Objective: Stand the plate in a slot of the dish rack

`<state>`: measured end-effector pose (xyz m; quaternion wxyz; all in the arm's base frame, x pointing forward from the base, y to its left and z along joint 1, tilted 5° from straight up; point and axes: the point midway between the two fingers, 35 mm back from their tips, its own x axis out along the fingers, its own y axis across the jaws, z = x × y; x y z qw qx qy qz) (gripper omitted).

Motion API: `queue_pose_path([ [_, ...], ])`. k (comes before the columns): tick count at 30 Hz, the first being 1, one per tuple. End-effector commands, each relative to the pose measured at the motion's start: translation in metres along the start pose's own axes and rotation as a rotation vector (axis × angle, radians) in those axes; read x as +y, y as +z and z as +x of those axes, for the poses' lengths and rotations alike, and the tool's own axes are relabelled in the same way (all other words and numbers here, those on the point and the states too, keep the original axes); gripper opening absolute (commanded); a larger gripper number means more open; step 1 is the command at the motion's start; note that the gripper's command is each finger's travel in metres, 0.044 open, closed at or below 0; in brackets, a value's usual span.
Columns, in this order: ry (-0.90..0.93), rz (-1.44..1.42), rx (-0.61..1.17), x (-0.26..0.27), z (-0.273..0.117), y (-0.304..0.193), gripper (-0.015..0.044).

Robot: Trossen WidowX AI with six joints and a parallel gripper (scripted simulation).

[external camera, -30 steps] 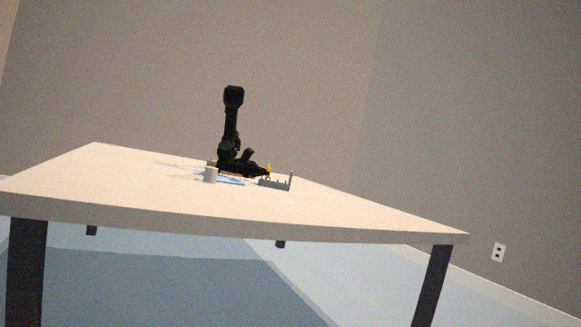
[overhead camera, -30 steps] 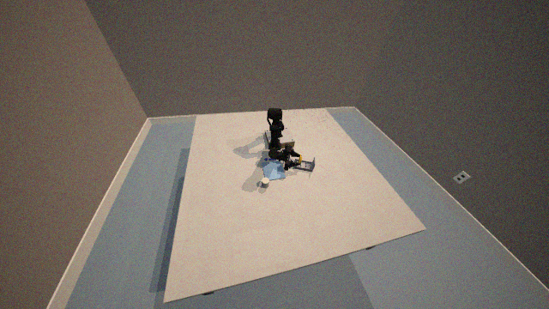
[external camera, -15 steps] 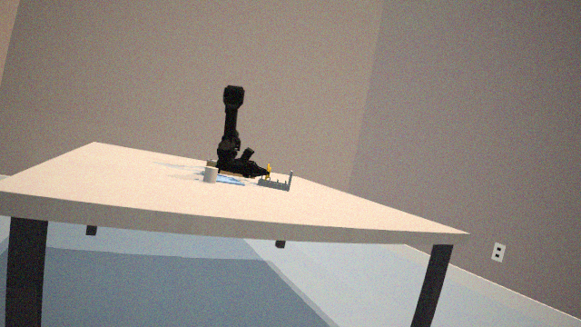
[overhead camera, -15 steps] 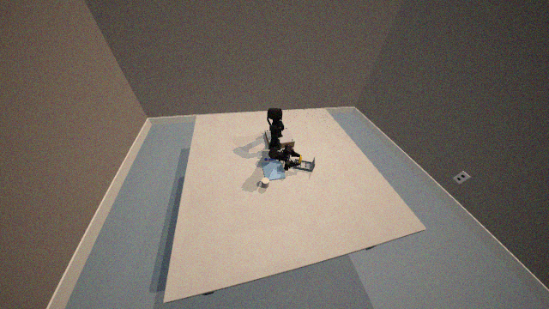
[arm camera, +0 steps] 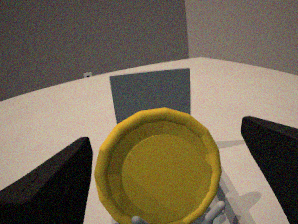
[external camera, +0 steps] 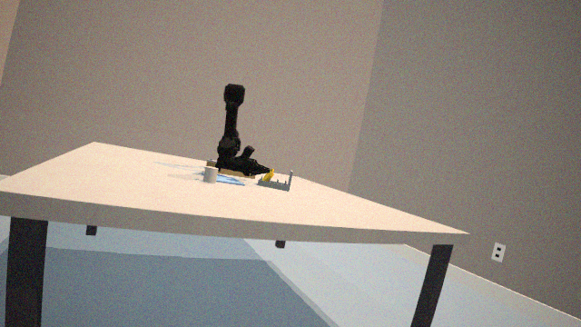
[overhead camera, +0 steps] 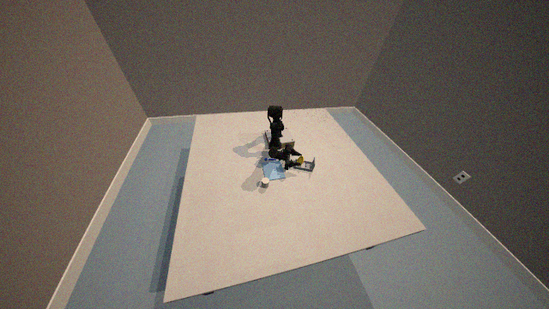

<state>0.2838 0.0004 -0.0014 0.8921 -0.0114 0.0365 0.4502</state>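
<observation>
The yellow plate (overhead camera: 300, 160) (external camera: 269, 175) (arm camera: 166, 175) stands on edge in the near part of the grey dish rack (overhead camera: 308, 167) (external camera: 275, 185) (arm camera: 150, 95), tilted, its top leaning toward the rack's tall end panel. Grey rail pegs show in front of its lower rim in the wrist view. Its bottom edge is hidden, so I cannot tell exactly how it sits in the slot. My gripper (overhead camera: 295, 160) (external camera: 270, 172) (arm camera: 170, 135) is open around the plate, one black finger on each side, with a visible gap between each finger and the rim.
A light blue sheet (overhead camera: 274, 171) (external camera: 231, 180) lies beside the rack, with a blue pen-like object (overhead camera: 270, 159) at its arm-side edge. A whitish cup (overhead camera: 265, 183) (external camera: 210, 174) stands near the sheet's front left corner. The arm's base stands behind them.
</observation>
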Motion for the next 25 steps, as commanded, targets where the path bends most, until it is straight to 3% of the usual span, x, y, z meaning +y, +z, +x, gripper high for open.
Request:
queue_pose_path([
  [1, 0.0, -0.004, 0.002, -0.006, 0.001, 0.028, 0.04],
  [11, 0.005, 0.002, 0.003, -0.009, 0.001, 0.104, 0.04],
  [17, -0.007, 0.018, 0.014, -0.012, 0.001, 0.105, 0.04],
  [25, -0.137, 0.205, 0.157, -0.047, 0.006, 0.103, 0.04],
])
